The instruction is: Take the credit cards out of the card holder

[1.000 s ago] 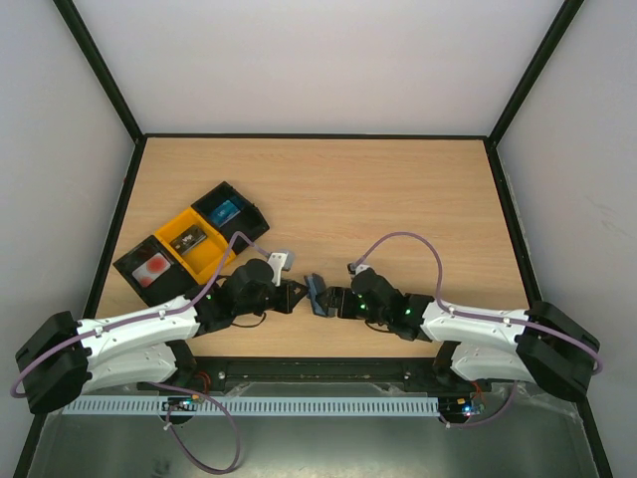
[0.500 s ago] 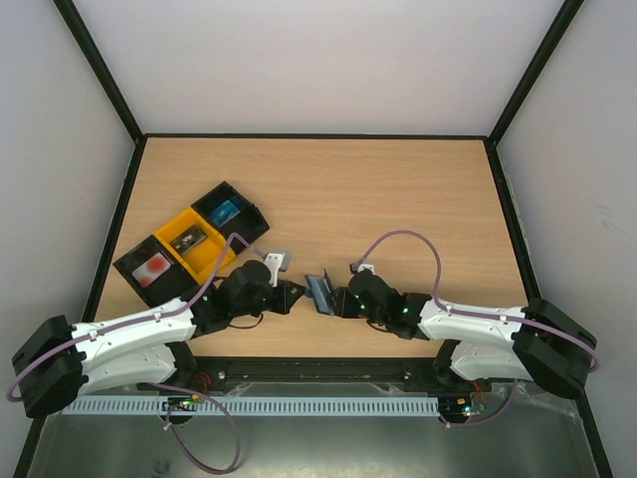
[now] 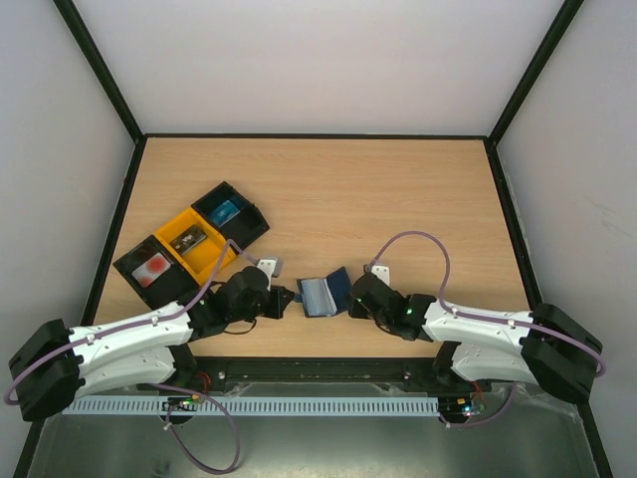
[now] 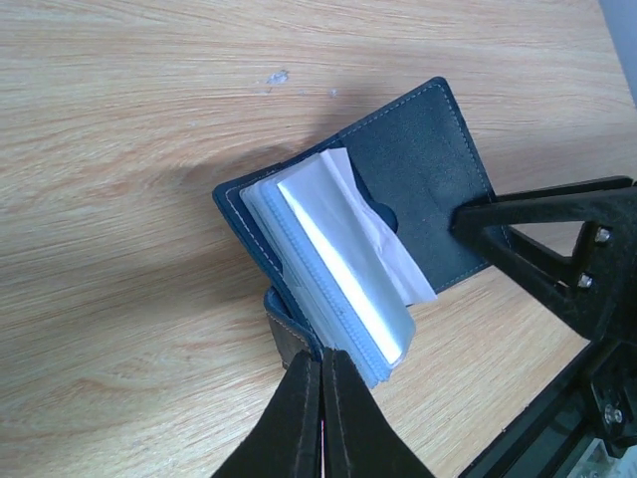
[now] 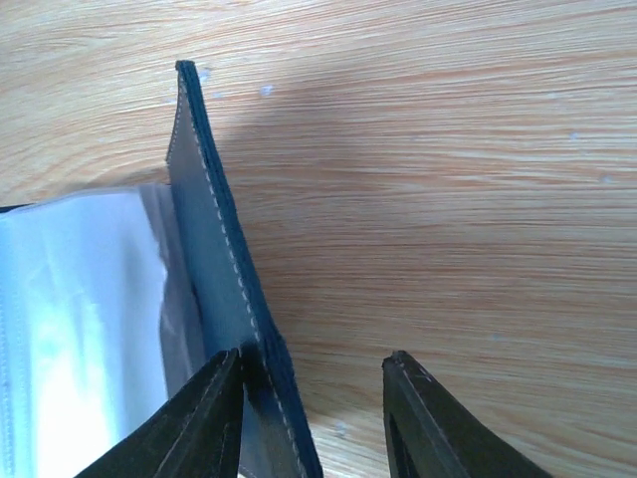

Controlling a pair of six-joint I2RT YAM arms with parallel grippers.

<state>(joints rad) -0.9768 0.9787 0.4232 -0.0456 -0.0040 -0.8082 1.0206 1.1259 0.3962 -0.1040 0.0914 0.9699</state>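
The navy card holder (image 3: 323,292) is spread open between my two grippers, near the table's front edge. A stack of clear, pale blue sleeves (image 4: 348,259) fans up from its spine; I cannot make out a credit card inside them. My left gripper (image 4: 323,358) is shut on the narrow strap sticking out from the left cover. My right gripper (image 5: 315,357) is open: the right cover (image 5: 214,249) leans against its left finger and the other finger stands apart over bare wood. A light blue card (image 3: 225,210) and a pinkish-red card (image 3: 152,267) lie in the trays.
A row of open trays sits at the left: a black tray (image 3: 242,221), a yellow tray (image 3: 204,257) holding a dark card-like item, and another black tray (image 3: 127,271). Black frame rails edge the table.
The card holder was folded and nearly upright; now it is spread open. My right gripper narrowed its jaws and drew the right cover to the right. My left gripper stayed shut on the left cover's strap.
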